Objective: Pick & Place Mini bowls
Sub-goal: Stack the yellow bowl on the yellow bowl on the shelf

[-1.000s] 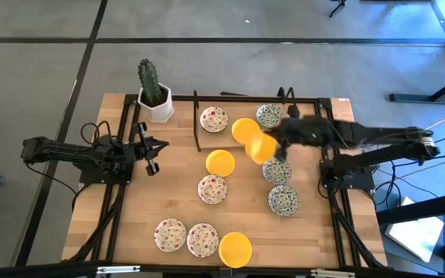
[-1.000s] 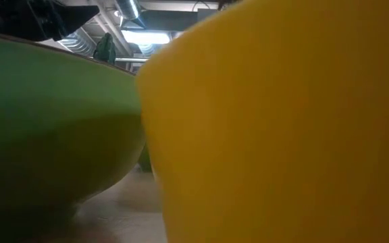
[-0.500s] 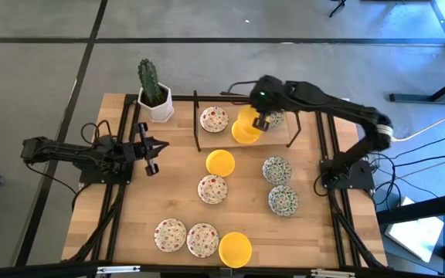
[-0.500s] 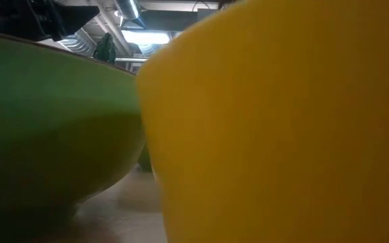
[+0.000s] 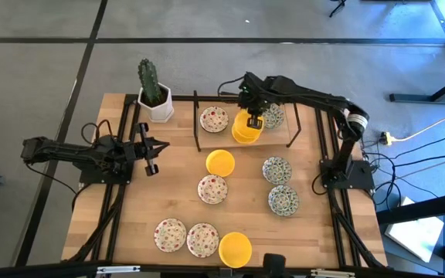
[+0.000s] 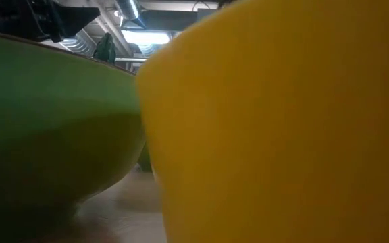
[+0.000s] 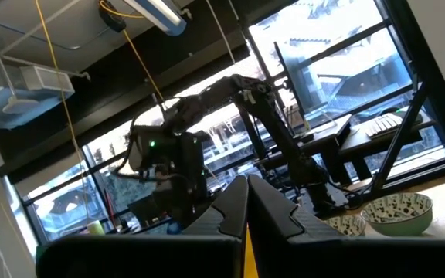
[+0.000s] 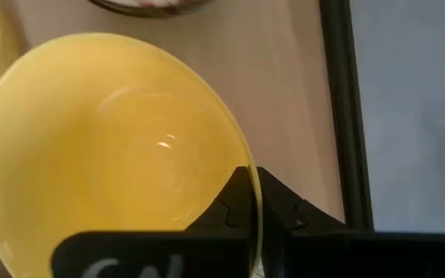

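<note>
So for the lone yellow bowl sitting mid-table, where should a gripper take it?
By the rim, from straight above. The yellow bowl sits upright and open, shallow, with bare wood around most of it, so one finger can go inside and one outside the thin wall. The right gripper holds its own yellow bowl that way.

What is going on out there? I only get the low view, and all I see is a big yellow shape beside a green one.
Observer: The right gripper holds a yellow bowl by its rim, at the far side of the table.
Operator: Is it over anything?
Observer: Yes, over another yellow bowl, between a red-speckled bowl and a green-patterned bowl.
Operator: And the other arm?
Observer: The left gripper waits at the table's left edge, holding nothing.
Operator: Many bowls left?
Observer: Seven more lie loose nearer the front, two of them yellow.
</note>
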Controlling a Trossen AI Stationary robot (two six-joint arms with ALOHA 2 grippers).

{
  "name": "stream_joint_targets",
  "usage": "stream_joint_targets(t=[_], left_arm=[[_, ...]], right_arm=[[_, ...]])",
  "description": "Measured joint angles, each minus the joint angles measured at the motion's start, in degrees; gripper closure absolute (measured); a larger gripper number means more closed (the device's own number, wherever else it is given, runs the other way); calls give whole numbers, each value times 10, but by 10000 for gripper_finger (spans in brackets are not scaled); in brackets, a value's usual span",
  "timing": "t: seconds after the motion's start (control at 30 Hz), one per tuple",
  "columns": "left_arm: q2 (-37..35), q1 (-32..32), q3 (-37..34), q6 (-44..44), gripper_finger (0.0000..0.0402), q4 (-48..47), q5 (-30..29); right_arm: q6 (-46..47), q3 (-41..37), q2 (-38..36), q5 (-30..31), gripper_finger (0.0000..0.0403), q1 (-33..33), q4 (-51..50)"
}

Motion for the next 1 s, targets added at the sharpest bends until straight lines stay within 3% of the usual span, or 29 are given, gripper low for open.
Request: stream_joint_targets(t=[0.3, 1.0], left_arm=[[0, 0, 0, 4, 394, 0, -1], [0, 0, 0, 4, 396, 0, -1]], right_arm=[[-10, 0, 24, -44, 397, -7, 8], [-19, 1, 82, -79, 395, -8, 39]])
